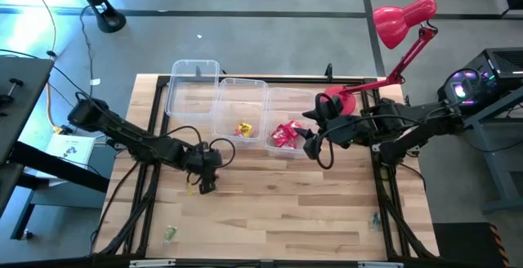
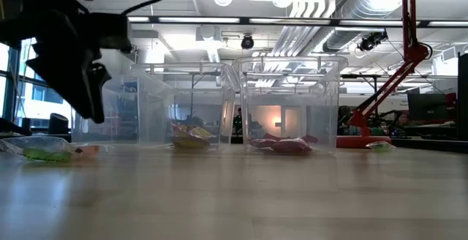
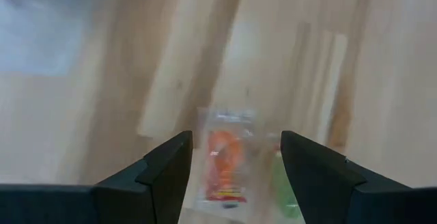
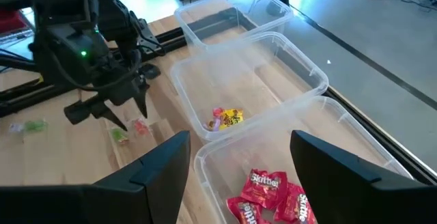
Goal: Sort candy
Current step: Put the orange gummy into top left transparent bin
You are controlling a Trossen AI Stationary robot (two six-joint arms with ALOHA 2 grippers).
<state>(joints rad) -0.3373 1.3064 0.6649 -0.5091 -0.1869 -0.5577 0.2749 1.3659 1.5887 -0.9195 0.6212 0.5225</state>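
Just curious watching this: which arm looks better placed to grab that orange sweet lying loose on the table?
The left. Its open tool hovers right over the orange sweet, beside a green sweet. The right tool, also open, sits above the bin holding red packets.

Grey concrete floor, red desk lamp (switched off), exposed ceiling ducts

Three clear bins; three red packets; one yellow packet.
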